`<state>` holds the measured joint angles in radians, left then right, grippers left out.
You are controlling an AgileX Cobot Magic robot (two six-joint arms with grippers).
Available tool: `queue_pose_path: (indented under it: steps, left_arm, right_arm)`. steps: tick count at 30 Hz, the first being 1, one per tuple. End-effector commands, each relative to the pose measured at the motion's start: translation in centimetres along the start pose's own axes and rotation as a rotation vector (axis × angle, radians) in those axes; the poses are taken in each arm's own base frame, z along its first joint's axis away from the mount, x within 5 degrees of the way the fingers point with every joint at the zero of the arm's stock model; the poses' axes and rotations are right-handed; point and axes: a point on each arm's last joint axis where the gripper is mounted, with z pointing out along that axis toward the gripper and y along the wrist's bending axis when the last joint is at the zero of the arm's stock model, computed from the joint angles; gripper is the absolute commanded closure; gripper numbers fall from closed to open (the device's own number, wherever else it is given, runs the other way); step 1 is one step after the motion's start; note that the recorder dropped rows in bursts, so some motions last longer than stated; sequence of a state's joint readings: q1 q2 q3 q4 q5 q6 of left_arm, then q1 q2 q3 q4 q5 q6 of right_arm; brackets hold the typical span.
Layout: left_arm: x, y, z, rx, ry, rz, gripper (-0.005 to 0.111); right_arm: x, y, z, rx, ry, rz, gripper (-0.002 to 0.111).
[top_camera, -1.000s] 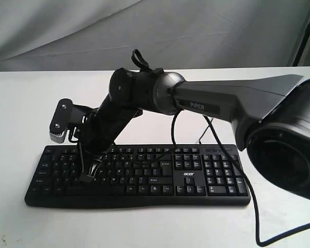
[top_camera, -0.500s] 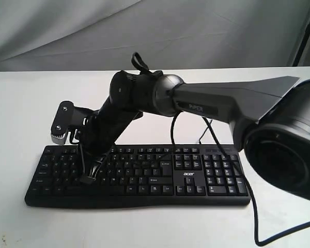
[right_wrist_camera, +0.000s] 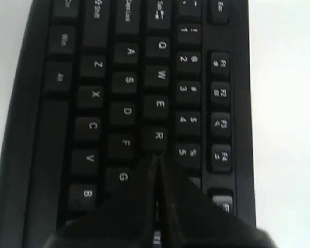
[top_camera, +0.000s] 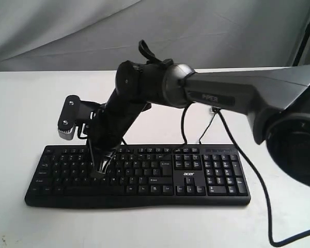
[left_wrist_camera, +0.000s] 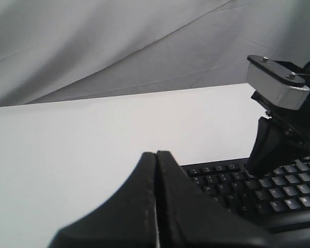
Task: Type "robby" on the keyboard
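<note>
The black keyboard (top_camera: 144, 175) lies flat on the white table, its white acer logo (top_camera: 189, 174) toward the number pad. My right gripper (top_camera: 101, 169) reaches across to the keyboard's left half, shut and empty, pointing down at the letter keys. In the right wrist view its closed tips (right_wrist_camera: 156, 157) sit right at the edge of the R key (right_wrist_camera: 158, 135), covering the key beyond it; contact cannot be told. My left gripper (left_wrist_camera: 156, 153) is shut and empty, off the keyboard's (left_wrist_camera: 222, 186) left end, and does not show in the exterior view.
The right arm's wrist camera block (top_camera: 70, 119) hangs above the keyboard's left end. The black cable (top_camera: 253, 186) round the keyboard's right side hangs from the right arm; the keyboard's own thin cable runs back from its rear edge. White table (top_camera: 31, 103) lies all around; a grey cloth backdrop (top_camera: 67, 31) hangs behind.
My right gripper has lifted from the lower letter rows and shifted up and to the right, toward the upper letter row. The keyboard has not moved.
</note>
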<state>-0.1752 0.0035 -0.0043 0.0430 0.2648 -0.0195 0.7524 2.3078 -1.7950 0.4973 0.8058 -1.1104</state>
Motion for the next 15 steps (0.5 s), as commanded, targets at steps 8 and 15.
queue_pose_path:
  steps: [8,15]
  left_arm:
    - [0.1,0.0,0.0,0.004,-0.005,0.003,0.107]
    - [0.1,0.0,0.0,0.004,-0.005,0.003,0.107]
  right_arm:
    - [5.0,1.2,-3.3,0.122,0.012,0.087,0.108]
    - [5.3,0.9,-3.7,0.127,-0.028,0.114,0.108]
